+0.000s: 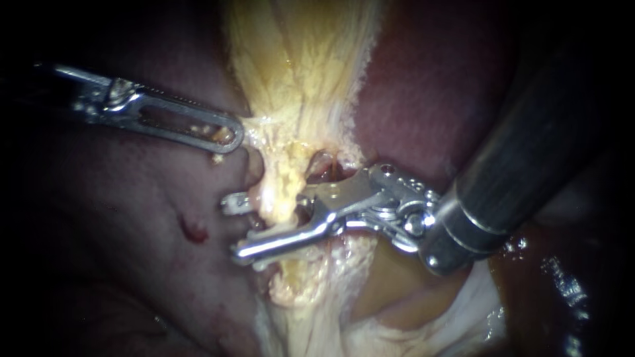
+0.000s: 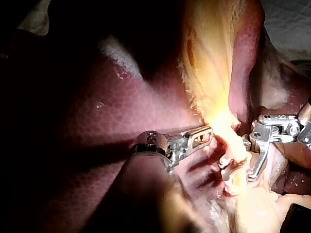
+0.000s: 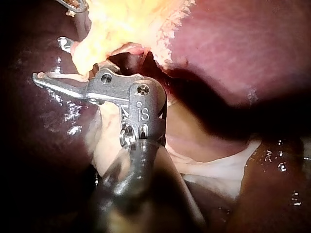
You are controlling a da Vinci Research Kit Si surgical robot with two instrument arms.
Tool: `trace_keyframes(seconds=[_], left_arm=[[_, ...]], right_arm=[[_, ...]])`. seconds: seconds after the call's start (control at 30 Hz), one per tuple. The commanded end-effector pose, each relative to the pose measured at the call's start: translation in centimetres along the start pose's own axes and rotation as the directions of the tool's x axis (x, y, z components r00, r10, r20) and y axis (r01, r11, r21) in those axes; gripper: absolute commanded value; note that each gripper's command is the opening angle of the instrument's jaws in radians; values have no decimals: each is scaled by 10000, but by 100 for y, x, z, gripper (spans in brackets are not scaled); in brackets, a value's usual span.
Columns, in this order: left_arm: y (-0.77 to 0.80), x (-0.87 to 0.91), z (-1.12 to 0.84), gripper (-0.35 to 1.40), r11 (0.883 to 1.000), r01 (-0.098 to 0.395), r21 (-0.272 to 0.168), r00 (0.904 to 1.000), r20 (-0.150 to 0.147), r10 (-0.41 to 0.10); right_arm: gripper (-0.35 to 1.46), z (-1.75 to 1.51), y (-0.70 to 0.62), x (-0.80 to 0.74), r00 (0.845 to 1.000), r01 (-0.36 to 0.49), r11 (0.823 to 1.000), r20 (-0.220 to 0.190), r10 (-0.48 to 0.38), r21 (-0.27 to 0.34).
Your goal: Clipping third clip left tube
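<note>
The right instrument's (image 1: pixel 233 228) jaws, spread, straddle the tube (image 1: pixel 281 198); the left instrument's (image 1: pixel 231 137) jaws pinch yellow tissue (image 1: pixel 291 79) above. If that pull slackens, the spread jaws may close askew or catch liver (image 1: pixel 132 218).

The left instrument (image 1: pixel 228 135) is bright steel: a long, narrow tip with a slot (image 1: pixel 175 118) cut through it and a finely toothed edge, hinged on a round pivot (image 1: pixel 120 89). Its shaft is lost in the dark, perhaps black. The right instrument (image 1: pixel 235 228) has a thick dark shaft (image 1: pixel 529 132) ending in a polished, grooved collar (image 1: pixel 456 231). Its steel wrist (image 1: pixel 390 198) is made of linked plates with round pins and a row of small holes. The right wrist view shows two cross-head screws (image 3: pixel 143 89) and stamped marks. Its jaws are thin bars with rounded ends.
</note>
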Motion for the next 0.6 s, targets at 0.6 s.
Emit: trace_keyframes(seconds=[0.6], left_arm=[[0, 0, 0, -35, 10000, -4, -13, 10000, 2, 4]], right_arm=[[-1, -17, 6, -5, 10000, -16, 10000, -10, 16, 44]])
